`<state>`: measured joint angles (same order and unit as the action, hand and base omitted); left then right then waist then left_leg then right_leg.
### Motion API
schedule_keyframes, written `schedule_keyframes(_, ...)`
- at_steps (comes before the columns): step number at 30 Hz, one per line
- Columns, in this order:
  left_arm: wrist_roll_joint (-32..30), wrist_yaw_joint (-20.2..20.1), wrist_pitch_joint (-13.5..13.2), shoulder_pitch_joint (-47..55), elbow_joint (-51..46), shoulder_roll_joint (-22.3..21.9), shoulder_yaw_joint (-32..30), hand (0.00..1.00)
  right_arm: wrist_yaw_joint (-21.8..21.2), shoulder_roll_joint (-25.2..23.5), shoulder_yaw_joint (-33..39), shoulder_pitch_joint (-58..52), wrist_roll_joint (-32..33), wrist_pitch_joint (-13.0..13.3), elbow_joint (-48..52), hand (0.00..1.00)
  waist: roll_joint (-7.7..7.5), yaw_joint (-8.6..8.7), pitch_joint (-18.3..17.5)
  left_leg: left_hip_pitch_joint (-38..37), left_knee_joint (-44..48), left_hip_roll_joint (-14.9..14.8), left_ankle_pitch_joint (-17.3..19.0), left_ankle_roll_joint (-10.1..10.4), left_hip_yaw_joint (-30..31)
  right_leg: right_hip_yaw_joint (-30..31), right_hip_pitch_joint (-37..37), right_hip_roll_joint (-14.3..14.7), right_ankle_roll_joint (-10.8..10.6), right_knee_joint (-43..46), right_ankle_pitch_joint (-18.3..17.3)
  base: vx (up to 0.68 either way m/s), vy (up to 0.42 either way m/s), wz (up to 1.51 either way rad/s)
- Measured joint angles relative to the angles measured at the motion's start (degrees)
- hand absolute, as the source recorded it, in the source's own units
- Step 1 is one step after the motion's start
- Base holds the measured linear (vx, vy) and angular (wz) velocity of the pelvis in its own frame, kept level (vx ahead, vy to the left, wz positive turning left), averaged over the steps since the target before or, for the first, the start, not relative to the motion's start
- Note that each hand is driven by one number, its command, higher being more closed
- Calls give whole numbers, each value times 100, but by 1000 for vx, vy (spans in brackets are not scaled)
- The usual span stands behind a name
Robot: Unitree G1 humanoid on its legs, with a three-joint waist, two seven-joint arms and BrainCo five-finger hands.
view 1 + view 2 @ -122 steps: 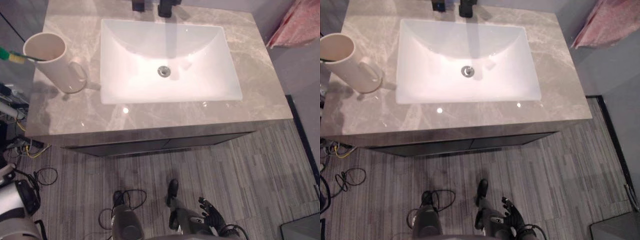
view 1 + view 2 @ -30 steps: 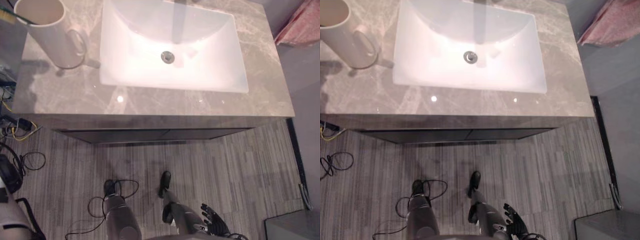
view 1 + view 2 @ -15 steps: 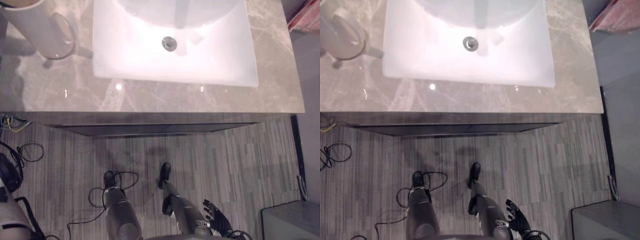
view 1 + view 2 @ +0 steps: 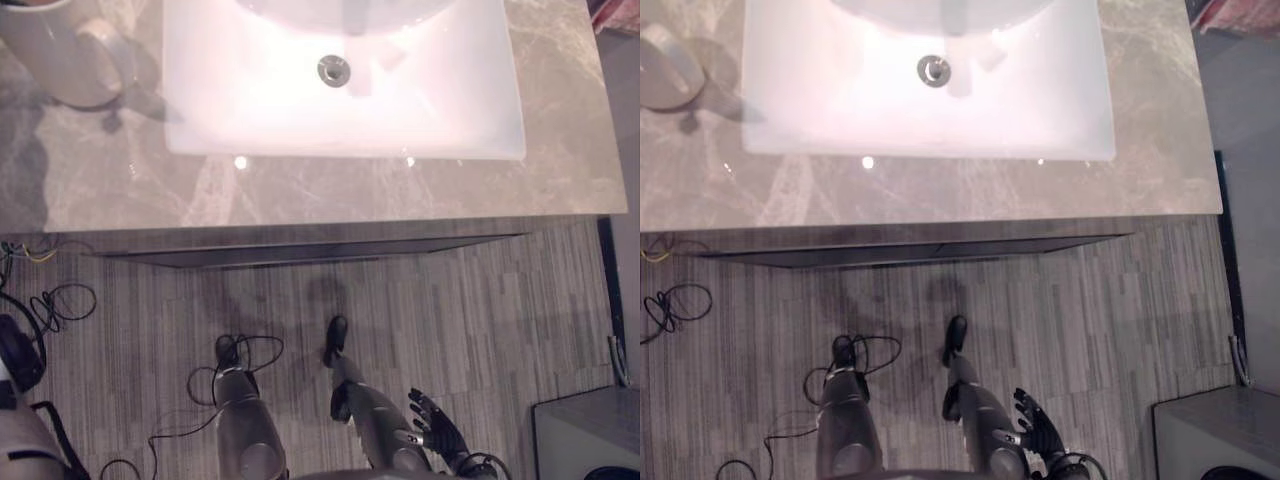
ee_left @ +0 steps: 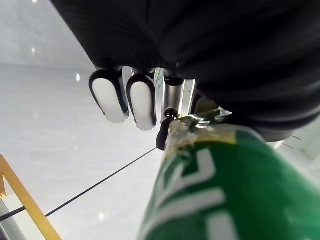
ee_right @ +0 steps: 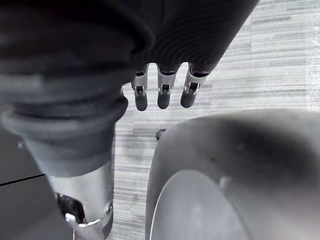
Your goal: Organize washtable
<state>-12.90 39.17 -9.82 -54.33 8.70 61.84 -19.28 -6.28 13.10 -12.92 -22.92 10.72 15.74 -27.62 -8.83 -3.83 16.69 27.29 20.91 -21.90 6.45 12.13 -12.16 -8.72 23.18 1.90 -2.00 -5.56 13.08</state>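
The cup [image 4: 52,58] was cut off upper left. The left hand [image 5: 141,100] curled round a green tube [image 5: 220,190], and the right hand [image 4: 437,433] hung spread, lower right.

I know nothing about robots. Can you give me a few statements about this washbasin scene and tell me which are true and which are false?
1. A cup stands on the counter to the left of the sink. True.
2. The right hand rests on the counter. False: it hangs low over the floor, well short of the counter.
3. The left hand holds a green tube. True.
4. The right hand grips a cup. False: its fingers are straight and spread, and it holds nothing.
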Motion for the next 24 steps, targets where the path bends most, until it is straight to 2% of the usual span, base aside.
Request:
schedule_keyframes(9, 105, -14, -190, 171, -138, -41, -167, 100, -6, 97, -6, 0, -48, 0, 107, 0, 31, -7, 20, -188, -25, 4, 6, -2, -122, 101, -110, -12, 4, -1, -2, 10, 7, -3)
schedule_keyframes(24, 85, -14, -185, 187, -140, -41, -166, 100, -12, 97, -4, -1, -132, -2, 95, 0, 32, -1, 16, -218, 12, 11, 6, -2, -187, 115, -110, -12, 17, 0, 5, 11, 7, 0)
